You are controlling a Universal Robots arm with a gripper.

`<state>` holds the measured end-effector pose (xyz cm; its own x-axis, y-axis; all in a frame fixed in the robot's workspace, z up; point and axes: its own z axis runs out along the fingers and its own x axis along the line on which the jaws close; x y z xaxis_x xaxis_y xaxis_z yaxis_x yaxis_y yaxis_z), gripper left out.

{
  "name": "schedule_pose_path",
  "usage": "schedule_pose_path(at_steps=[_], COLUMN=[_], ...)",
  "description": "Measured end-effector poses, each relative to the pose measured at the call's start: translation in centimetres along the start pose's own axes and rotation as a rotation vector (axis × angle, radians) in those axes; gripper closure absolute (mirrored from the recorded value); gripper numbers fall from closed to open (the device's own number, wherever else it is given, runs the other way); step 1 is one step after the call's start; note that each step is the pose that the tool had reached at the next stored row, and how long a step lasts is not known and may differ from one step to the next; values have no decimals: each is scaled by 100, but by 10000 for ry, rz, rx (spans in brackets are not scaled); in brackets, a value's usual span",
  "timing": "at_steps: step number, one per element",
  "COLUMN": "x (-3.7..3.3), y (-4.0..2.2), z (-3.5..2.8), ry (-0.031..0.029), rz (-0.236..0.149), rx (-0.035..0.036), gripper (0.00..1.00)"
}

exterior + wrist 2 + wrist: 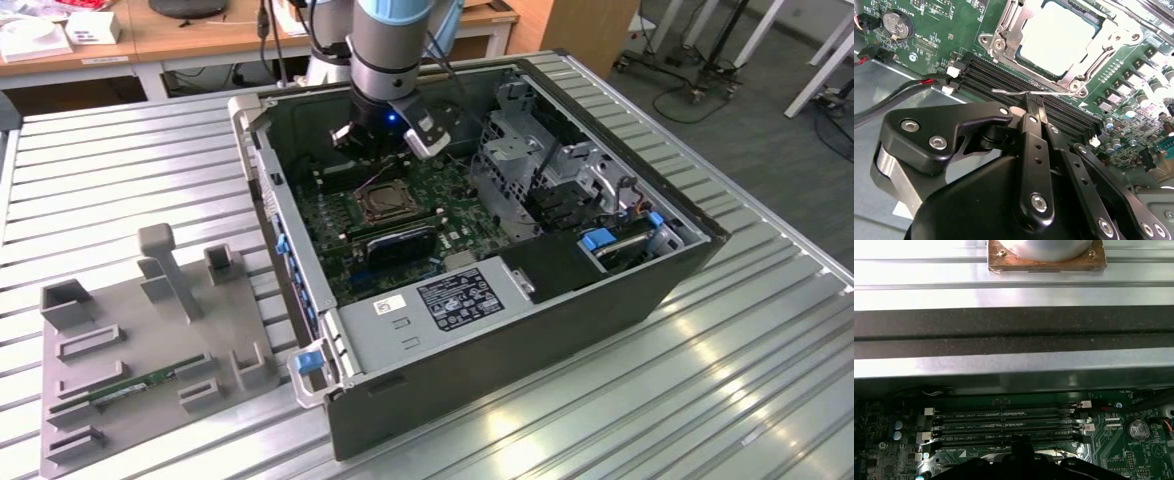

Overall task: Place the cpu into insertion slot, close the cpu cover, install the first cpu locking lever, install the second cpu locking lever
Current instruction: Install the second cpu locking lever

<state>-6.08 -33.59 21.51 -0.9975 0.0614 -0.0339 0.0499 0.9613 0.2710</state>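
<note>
Two black fingers (1030, 135) of the pincer (1035, 102) are drawn narrow, their tips meeting beside a thin wire locking lever (1004, 92). They do not pinch it; whether they press on it cannot be told. Between the tips and the socket run the black memory slots (989, 75). Just beyond them is the insertion slot (380, 203), with the cpu (1056, 40) seated in it, pale face up, and the cpu cover (1009, 22) closed around it. Farther out are the green motherboard (939, 35) and the open computer case (507, 340).

The lever looks like light, springy steel, slick and apt to snap back. Its hooked free end seems the best place to take hold. The chip looks fragile and is best left alone.

The fingers hide whether the lever is latched. A second lever cannot be made out, and the socket's far edge is cut off.
</note>
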Motion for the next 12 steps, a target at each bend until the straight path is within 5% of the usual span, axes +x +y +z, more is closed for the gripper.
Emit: schedule_pose_path(at_steps=[12], x=[-35], y=[-36], z=[116], ry=[4], rz=[1], rx=[2], gripper=[89])
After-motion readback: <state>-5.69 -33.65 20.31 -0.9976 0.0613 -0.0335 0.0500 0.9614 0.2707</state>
